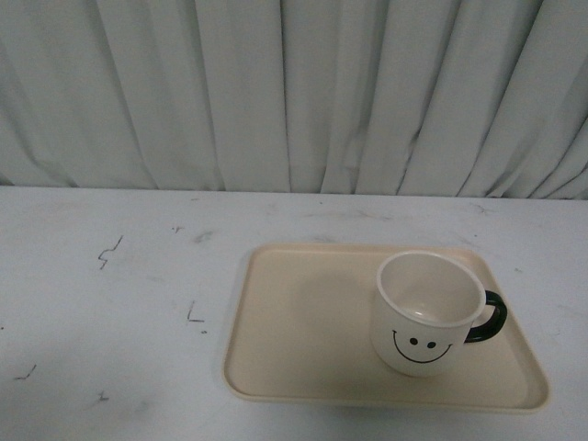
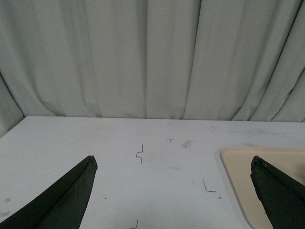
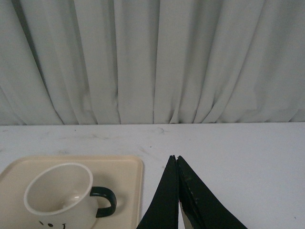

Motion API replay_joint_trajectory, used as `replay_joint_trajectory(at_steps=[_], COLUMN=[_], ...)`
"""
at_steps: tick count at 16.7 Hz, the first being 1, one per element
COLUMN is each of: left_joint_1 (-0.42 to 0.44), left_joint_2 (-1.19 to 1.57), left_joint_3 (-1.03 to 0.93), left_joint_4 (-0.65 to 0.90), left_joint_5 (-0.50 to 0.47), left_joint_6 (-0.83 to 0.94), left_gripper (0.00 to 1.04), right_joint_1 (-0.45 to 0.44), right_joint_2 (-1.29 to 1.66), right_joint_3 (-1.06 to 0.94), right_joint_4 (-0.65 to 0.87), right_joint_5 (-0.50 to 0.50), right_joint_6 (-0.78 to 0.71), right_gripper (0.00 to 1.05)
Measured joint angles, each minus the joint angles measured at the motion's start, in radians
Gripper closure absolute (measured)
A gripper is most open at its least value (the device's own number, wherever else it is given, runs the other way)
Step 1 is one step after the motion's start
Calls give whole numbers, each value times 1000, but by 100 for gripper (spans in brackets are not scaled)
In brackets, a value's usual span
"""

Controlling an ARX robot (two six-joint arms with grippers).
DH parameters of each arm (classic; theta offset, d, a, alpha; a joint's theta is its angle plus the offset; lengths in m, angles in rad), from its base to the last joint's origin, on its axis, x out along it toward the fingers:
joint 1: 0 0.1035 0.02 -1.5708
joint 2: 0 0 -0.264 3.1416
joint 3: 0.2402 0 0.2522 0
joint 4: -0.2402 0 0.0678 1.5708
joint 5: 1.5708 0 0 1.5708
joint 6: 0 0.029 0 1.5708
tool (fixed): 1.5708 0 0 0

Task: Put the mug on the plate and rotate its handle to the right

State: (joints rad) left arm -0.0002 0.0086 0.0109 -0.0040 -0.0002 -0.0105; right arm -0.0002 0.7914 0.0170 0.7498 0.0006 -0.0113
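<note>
You had the mug (image 1: 430, 312) upright on the plate (image 1: 303, 326), right half, handle (image 1: 488, 316) already pointing right. Left end effector (image 2: 174, 186) was wide open, empty; right end effector (image 3: 176, 164) pinched closed, empty, just beside the plate. Prob done; keep both clear, don't nudge it.

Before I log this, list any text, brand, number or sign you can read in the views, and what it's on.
No readable words, brands or numbers in any view.
Mug: only a printed black smiley face, no lettering.
Plate: plain, unmarked.
Table: a few small dark scribble marks, none forming readable characters.
</note>
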Motion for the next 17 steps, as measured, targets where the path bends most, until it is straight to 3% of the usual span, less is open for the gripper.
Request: replay_joint_trajectory(at_steps=[10,17], left_joint_1=[0,0], left_joint_2=[0,0], left_joint_3=[0,0], left_joint_4=[0,0], left_joint_5=[0,0], left_joint_6=[0,0], left_gripper=[7,7], right_joint_1=[0,0], right_joint_2=[-432,-536], right_joint_3=[-5,-5], right_joint_4=[-387,-493], right_joint_5=[0,0], right_joint_6=[0,0], right_gripper=[103,103])
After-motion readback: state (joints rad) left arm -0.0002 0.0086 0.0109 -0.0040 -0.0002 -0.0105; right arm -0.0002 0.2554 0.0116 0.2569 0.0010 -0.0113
